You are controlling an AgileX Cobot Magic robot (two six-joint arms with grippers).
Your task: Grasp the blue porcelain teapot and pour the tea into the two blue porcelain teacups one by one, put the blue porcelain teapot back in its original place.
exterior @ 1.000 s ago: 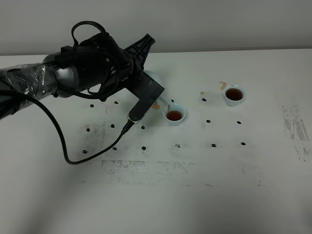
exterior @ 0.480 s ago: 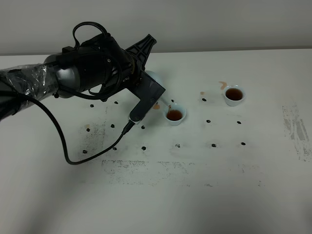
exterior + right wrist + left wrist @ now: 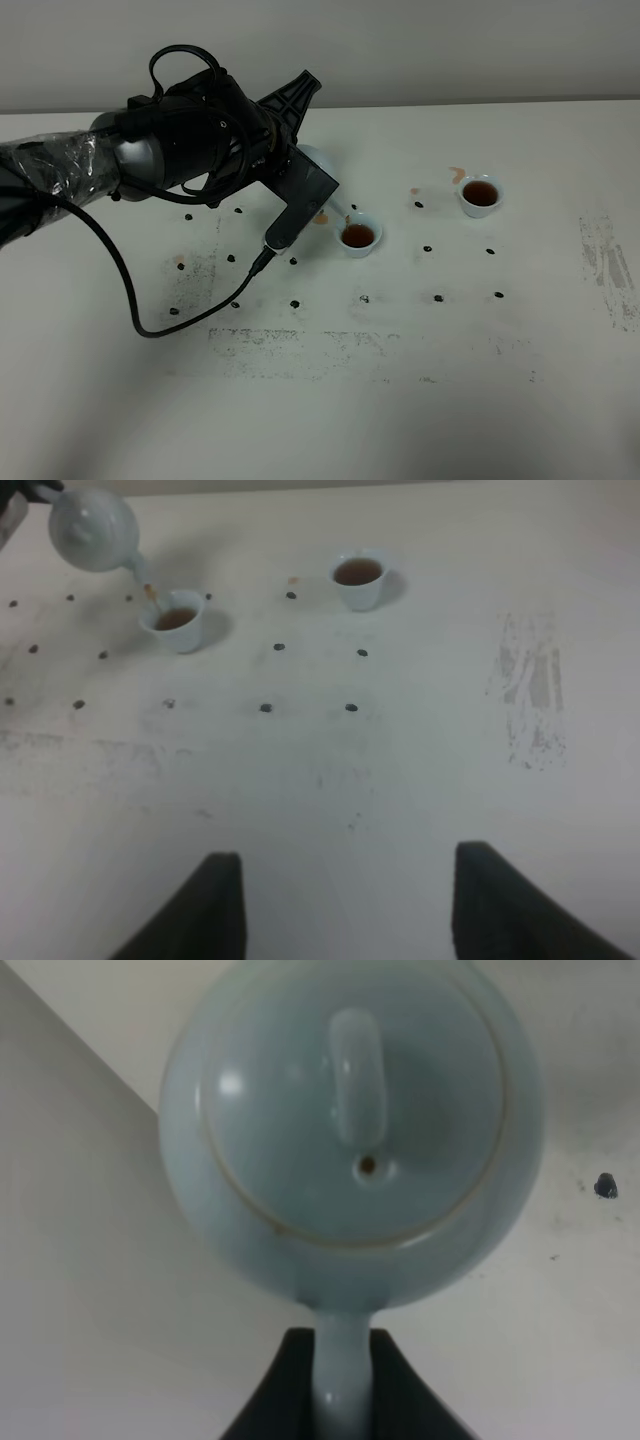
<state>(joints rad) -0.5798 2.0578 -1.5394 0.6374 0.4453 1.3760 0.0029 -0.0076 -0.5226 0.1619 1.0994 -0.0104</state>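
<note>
My left fingers clamp the blue porcelain teapot by its handle, spout tipped down-right over the nearer teacup, just right of centre.

My left arm reaches in from the table's left edge toward the far middle, wrist rolled over. My left gripper is clamped on the blue porcelain teapot handle. My right gripper hangs over the near edge, fingers spread wide, holding nothing.
</note>
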